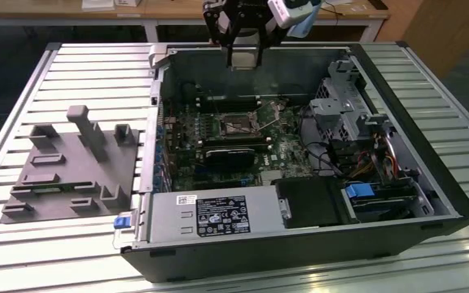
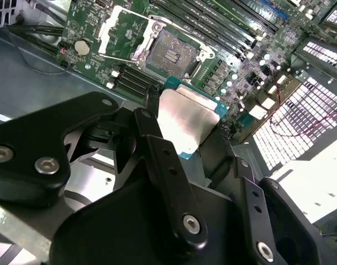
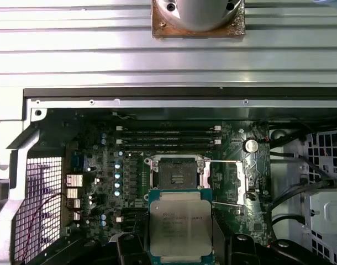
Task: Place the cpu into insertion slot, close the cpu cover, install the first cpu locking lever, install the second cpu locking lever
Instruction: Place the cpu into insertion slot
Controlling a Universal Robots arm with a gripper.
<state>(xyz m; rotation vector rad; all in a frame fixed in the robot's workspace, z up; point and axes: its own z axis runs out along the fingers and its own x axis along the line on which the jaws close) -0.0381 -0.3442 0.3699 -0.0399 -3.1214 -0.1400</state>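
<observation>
tool (image 1: pixel 244 58) clamped on cpu (image 3: pixel 180 223) over the open PC case (image 1: pixel 300 247); insertion slot (image 3: pixel 177 172) bare, cpu cover (image 2: pixel 108 30) flipped open. all on slatted metal counter (image 1: pixel 88 67).

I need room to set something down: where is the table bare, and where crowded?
Bare table slats: beyond the grey fixture, and at the exterior view's right of the computer case. Crowded: inside the case, over which the gripper holds the cpu.
</observation>
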